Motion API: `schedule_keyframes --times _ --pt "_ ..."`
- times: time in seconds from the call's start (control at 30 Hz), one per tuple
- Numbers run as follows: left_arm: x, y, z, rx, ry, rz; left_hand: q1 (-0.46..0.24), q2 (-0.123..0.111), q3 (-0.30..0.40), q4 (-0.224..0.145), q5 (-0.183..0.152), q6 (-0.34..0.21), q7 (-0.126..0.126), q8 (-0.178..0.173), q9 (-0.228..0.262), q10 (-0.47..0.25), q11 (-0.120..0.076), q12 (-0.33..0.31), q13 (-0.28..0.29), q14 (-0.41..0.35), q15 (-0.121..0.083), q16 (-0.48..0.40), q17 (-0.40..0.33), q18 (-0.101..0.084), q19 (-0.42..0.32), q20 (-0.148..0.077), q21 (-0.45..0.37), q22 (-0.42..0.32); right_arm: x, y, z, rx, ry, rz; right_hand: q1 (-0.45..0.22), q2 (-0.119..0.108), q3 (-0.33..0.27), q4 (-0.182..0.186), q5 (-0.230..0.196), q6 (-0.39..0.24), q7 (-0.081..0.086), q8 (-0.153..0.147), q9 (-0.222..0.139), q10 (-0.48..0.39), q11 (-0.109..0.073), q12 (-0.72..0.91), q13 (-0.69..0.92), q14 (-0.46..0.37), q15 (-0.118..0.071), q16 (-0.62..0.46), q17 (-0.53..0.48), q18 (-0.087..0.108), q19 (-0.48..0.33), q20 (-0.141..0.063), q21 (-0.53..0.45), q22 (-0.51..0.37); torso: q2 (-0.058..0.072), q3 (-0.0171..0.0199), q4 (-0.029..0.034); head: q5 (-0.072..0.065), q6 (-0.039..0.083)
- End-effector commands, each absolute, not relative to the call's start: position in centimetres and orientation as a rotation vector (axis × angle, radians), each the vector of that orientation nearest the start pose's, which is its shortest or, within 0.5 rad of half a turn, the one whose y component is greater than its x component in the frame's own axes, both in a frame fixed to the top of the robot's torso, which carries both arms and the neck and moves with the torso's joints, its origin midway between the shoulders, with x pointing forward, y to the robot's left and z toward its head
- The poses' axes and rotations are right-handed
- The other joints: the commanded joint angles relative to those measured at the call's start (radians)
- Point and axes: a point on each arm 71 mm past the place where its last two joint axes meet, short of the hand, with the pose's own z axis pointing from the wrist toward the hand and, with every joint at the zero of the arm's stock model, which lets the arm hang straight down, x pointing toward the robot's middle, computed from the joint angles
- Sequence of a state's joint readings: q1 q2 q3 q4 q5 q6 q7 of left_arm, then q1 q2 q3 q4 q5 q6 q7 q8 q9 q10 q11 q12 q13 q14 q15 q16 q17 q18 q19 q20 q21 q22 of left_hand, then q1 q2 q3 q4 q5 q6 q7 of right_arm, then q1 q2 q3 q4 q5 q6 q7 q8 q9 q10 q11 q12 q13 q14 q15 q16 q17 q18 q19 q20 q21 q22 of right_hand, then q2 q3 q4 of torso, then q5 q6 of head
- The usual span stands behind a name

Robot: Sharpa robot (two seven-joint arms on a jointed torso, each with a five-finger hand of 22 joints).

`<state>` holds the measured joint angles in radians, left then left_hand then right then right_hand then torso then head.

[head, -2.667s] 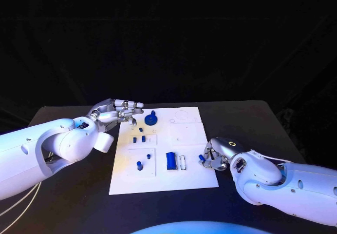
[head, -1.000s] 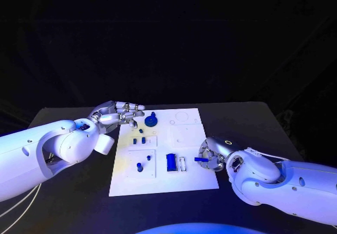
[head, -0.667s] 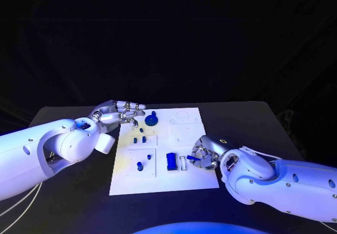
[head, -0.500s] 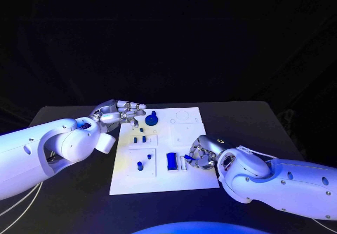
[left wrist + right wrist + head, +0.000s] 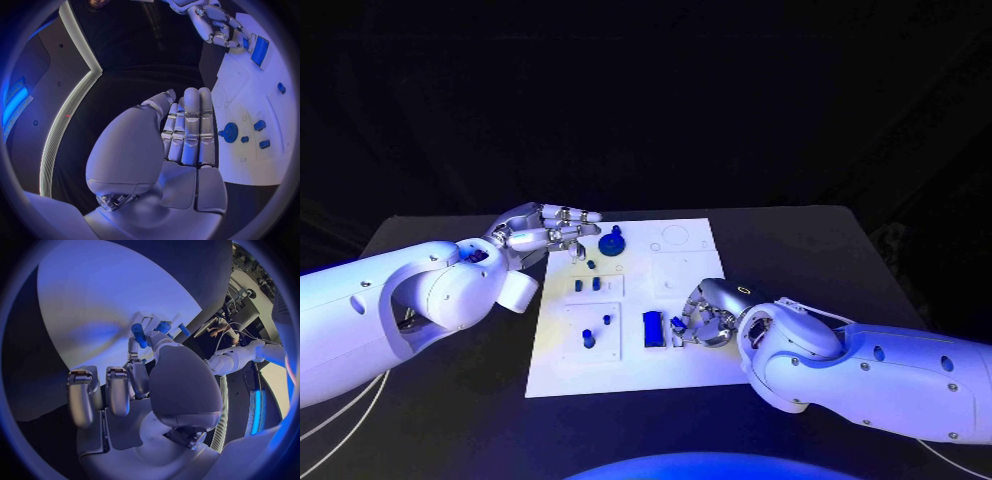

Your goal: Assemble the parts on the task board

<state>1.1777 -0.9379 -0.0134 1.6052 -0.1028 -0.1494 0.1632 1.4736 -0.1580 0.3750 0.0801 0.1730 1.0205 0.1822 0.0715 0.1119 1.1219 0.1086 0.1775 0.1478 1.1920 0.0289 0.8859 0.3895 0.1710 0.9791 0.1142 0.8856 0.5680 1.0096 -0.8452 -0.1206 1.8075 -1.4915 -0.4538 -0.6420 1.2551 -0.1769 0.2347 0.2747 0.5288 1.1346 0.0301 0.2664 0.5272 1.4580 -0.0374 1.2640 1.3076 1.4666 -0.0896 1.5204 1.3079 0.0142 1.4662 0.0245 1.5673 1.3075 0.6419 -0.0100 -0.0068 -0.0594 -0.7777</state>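
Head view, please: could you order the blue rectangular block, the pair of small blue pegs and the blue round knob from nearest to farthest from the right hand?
1. Blue rectangular block, just beside the right hand.
2. Pair of small blue pegs, mid-board, towards the left.
3. Blue round knob, at the board's far end by the left hand.

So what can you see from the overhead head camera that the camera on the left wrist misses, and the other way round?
Head view alone: the whole task board on the black table.

Left wrist view alone: the left hand's fingers from behind, straight, close together, holding nothing.

Both: the round blue knob, the dark blue block, and the right hand beside that block.
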Motion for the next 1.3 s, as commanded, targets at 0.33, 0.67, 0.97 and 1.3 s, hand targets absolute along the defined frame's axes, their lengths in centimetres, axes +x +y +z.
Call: schedule_keyframes --times 0.33,0.67,0.97,1.3 --pt "46.54 21.68 -18.48 -1.078 1.743 -1.552 -0.001 0.003 -0.004 -0.001 0.000 -0.007 0.002 0.005 -0.002 -0.007 0.003 0.004 0.001 -0.006 0.000 -0.003 -0.002 0.014 -0.002 0.005 -0.007 -0.001 38.06 -15.16 -27.43 0.118 1.989 0.443 -0.073 0.015 -0.039 0.013 0.002 0.021 -0.003 0.012 0.006 0.028 -0.005 0.039 0.085 0.087 -0.008 0.008 0.182 -0.014 0.105 -0.008 0.004 0.263 -0.001 -0.0006 -0.0005 0.000 -0.003" --pt "46.52 21.62 -18.49 -1.075 1.748 -1.553 -0.001 0.003 -0.005 -0.001 0.000 -0.008 0.002 0.005 -0.002 -0.008 0.003 0.004 0.001 -0.006 0.000 -0.003 -0.002 0.014 -0.002 0.005 -0.007 -0.001 38.25 -15.16 -27.55 0.108 1.987 0.420 -0.105 0.030 -0.066 0.015 0.012 0.026 -0.005 0.015 0.010 0.034 -0.007 0.052 0.095 0.088 -0.010 0.009 0.185 -0.014 0.105 -0.010 0.004 0.263 -0.001 -0.0003 0.0000 -0.001 0.000" --pt "46.52 21.63 -18.51 -1.075 1.753 -1.552 -0.001 0.003 -0.005 -0.001 0.000 -0.008 0.002 0.005 -0.002 -0.008 0.003 0.004 0.001 -0.006 0.000 -0.003 -0.002 0.014 -0.002 0.005 -0.007 -0.001 38.19 -14.87 -27.48 0.099 1.984 0.429 -0.135 0.034 -0.097 0.015 0.011 0.026 -0.004 0.015 0.013 0.035 -0.007 0.054 0.099 0.088 -0.010 0.010 0.185 -0.014 0.105 -0.010 0.004 0.263 -0.001 -0.0005 -0.0004 0.001 -0.002" --pt "46.52 21.68 -18.54 -1.075 1.756 -1.550 -0.001 0.003 -0.005 0.000 0.000 -0.009 0.003 0.005 -0.002 -0.009 0.003 0.004 0.001 -0.006 0.000 -0.003 -0.002 0.014 -0.002 0.005 -0.007 -0.002 38.16 -14.98 -27.40 0.105 1.976 0.431 -0.189 0.052 -0.153 0.016 0.010 0.028 -0.004 0.014 0.015 0.035 -0.006 0.056 0.103 0.088 -0.010 0.010 0.187 -0.014 0.105 -0.010 0.004 0.263 -0.001 0.0000 -0.0004 0.001 -0.002"
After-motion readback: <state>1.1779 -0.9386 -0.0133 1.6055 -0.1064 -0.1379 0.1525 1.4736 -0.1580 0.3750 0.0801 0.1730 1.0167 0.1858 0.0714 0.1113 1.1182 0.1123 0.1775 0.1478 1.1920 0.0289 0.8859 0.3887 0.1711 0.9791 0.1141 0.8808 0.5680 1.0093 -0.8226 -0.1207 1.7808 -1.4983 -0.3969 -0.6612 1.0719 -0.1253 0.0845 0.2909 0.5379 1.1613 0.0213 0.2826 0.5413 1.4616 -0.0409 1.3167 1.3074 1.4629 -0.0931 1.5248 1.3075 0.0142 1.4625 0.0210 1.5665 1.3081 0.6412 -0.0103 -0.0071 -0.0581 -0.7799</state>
